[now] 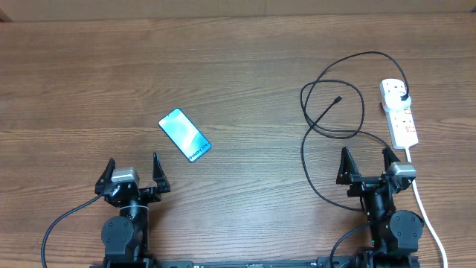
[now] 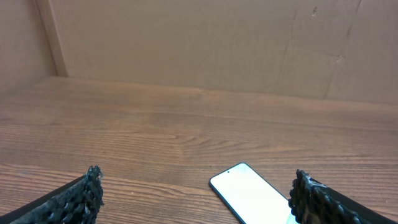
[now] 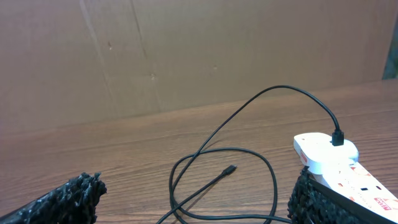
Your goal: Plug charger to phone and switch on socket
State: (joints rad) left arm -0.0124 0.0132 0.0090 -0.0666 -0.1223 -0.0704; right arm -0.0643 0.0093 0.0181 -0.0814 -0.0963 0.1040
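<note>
At the bench's (image 1: 238,67) near edge, my left end effector (image 1: 134,165) and right end effector (image 1: 366,156) gape wide, empty; phone (image 1: 185,135) left, charger (image 1: 324,112) and socket (image 1: 399,112) right.

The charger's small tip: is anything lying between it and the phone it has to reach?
Only the charger itself: its tip lies inside its own loop. Beyond that, only bare table shows up to the phone.
</note>
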